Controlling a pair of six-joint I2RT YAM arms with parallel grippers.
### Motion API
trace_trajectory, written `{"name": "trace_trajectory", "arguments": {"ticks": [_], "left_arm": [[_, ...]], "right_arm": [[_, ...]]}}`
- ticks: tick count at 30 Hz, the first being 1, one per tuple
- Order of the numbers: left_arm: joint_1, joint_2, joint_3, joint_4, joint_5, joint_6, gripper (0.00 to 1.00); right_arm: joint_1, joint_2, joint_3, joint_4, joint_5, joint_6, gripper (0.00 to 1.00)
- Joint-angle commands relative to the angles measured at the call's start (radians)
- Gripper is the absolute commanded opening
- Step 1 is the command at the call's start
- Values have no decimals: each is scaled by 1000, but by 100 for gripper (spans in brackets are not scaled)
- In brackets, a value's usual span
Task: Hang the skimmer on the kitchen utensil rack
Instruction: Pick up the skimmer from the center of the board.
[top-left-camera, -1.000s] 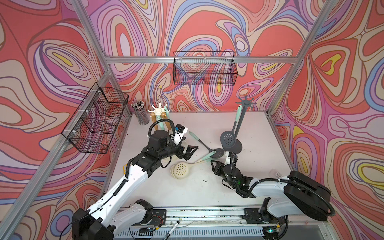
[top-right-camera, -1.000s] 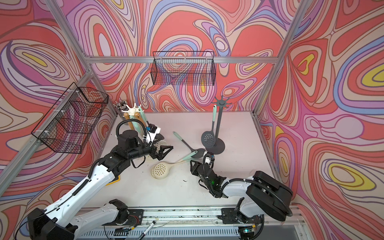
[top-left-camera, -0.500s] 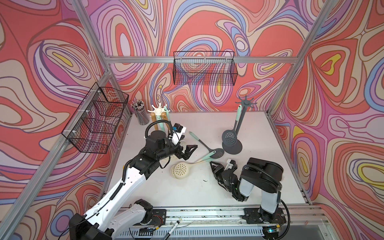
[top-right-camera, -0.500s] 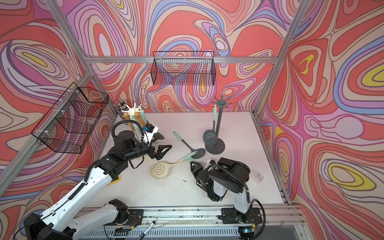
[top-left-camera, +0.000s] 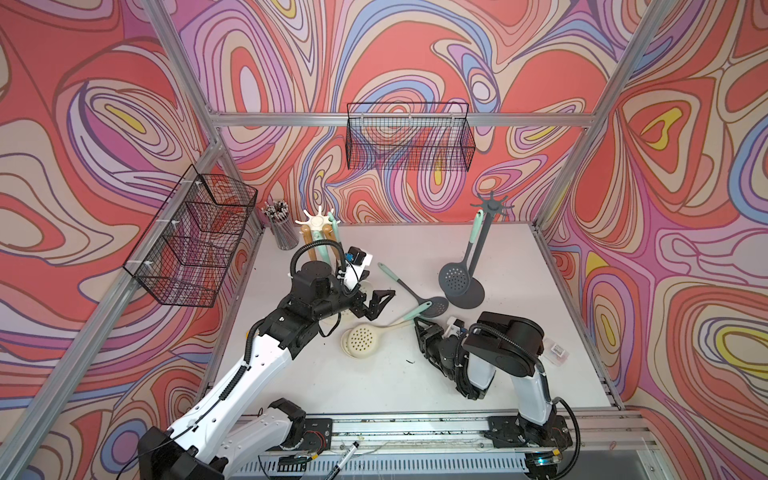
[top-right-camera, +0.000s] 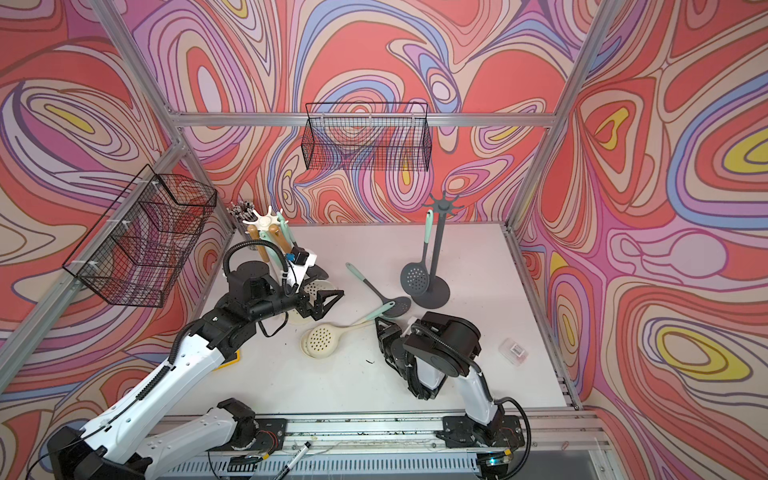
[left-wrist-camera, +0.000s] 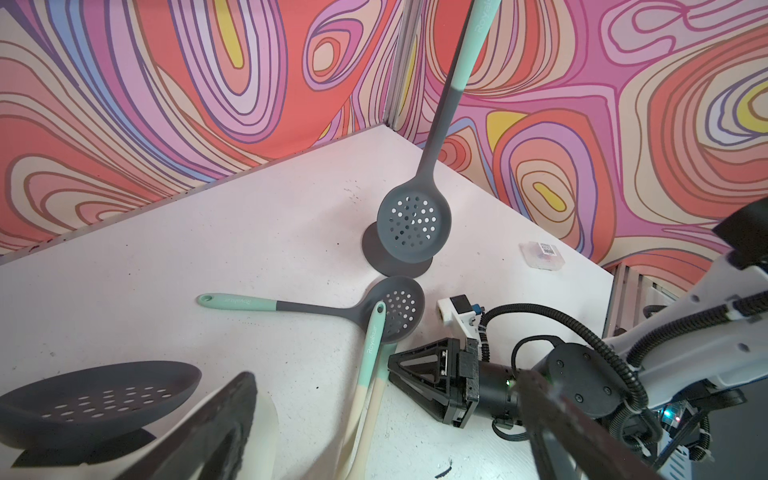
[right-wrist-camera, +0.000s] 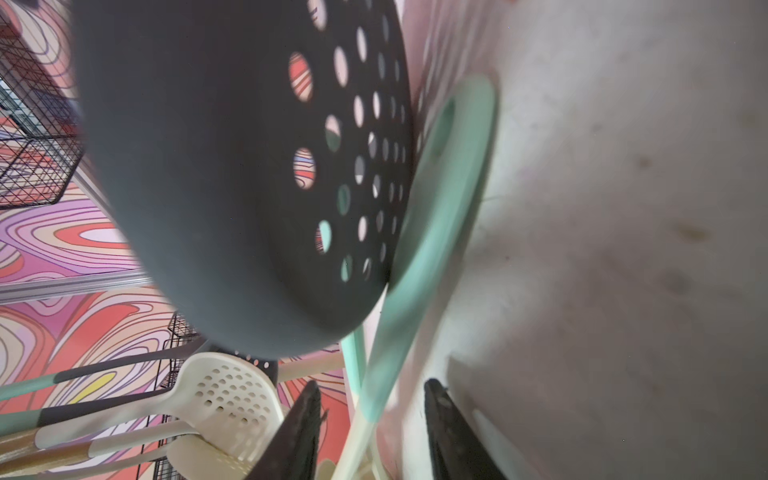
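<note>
A cream skimmer (top-left-camera: 360, 340) (top-right-camera: 319, 338) lies on the white table, its mint handle end (top-left-camera: 420, 309) resting against a grey skimmer (top-left-camera: 436, 305) that also lies flat. My right gripper (top-left-camera: 422, 328) (top-right-camera: 382, 328) (right-wrist-camera: 370, 399) is low at that handle end. It is open, one jaw on each side of the handle with a gap to each. Left of the grey skimmer, my left gripper (top-left-camera: 380, 305) (left-wrist-camera: 386, 436) hovers open and holds nothing. Another grey skimmer (top-left-camera: 455, 278) hangs on the dark utensil rack (top-left-camera: 490, 205).
A cream rack (top-left-camera: 318, 220) with hung utensils and a pen cup (top-left-camera: 282, 226) stand at the back left. Black wire baskets hang on the back wall (top-left-camera: 409, 141) and on the left wall (top-left-camera: 195, 241). A small clear box (top-left-camera: 555, 351) lies near the right edge.
The right arm has folded up from lying stretched along the table, uncovering the clear box, and its jaws have narrowed a little around the handle end. The left arm has barely moved.
</note>
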Motion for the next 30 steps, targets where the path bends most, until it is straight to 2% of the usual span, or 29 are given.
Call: {"name": "trace_trajectory", "arguments": {"ticks": [1,3,7,11,15,23,30], "left_arm": [[5,-11,1,20,17,6,100],[6,-10,2,19,20,7,100],[6,-7,2,21,22,5,100],[7,-5,0,23,25,2,100],[5,-3,2,21,27,2,100],[7,-1,2,17,21,9,100],[5,-2,3,10,19,19,100]], "right_arm": [[-4,73,16,-34,-3,75,40],[-13,74,32,-48,-11,73,40],[-28,59,45,-55,-15,34,30],[-39,10,31,-47,-5,-54,16],[-38,-62,12,-59,7,-123,9],[-25,-276,-17,-220,-9,-211,7],[12,-528,-6,-495,-3,-332,7]]}}
